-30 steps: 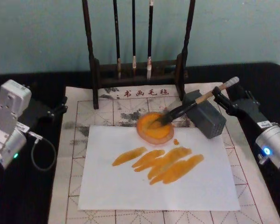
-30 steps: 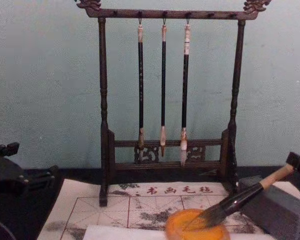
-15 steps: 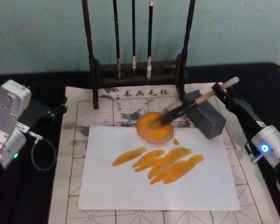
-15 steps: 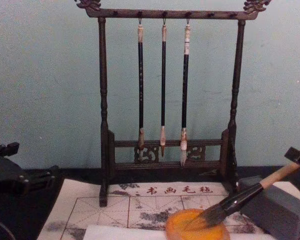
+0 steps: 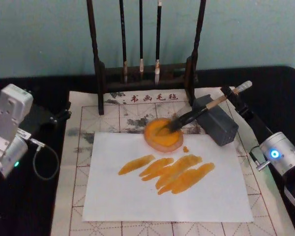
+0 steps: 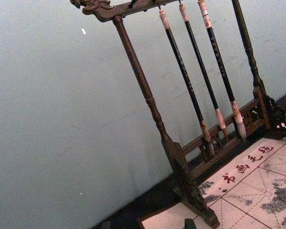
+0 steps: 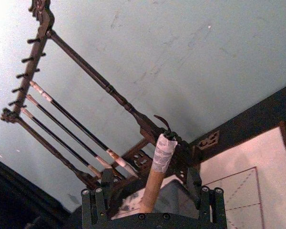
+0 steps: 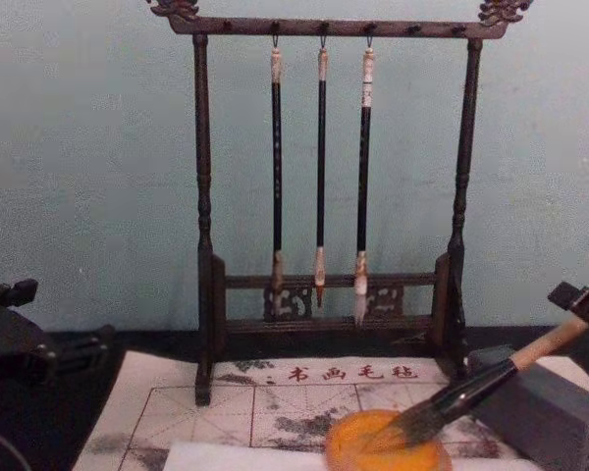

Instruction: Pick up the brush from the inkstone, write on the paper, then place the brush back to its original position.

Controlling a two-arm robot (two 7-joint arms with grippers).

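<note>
1. Step in hand, as we judge it: orange strokes [image 5: 172, 172] are on the paper [image 5: 137, 196] and the brush [image 5: 206, 107] lies on its rest. What comes next is to close on the handle and pick up the brush.
2. Brush: it lies on a slant, right of centre in the head view. The tuft is down in the orange dish [image 5: 163, 147] at the paper's upper edge. The black shaft leans on the top corner of the grey block [image 5: 221, 129], and the pale handle rises toward the upper right, past the block.
3. Right hand [image 5: 230, 94]: it sits at the taped top end of the handle, on the right side of the head view. In the right wrist view its fingers [image 7: 93, 199] stand apart, one on each side of the handle with a gap on both sides. We see no grip on the wood.
4. To do it well: we would hold the fingers wide until the handle is well between them, then close on it.
5. Risk, by our reckoning: a nudge at the top end would pivot the brush on the block. That could drag the wet tuft out of the dish onto the paper or the mat [image 5: 78, 162].
6. We would also watch the grey block just below the hand, and the right post of the brush rack [image 5: 194, 73] near behind it.
7. Left hand [image 5: 63, 114]: it is parked at the left of the head view on the dark tabletop [image 5: 280, 83], well apart from the brush.
</note>
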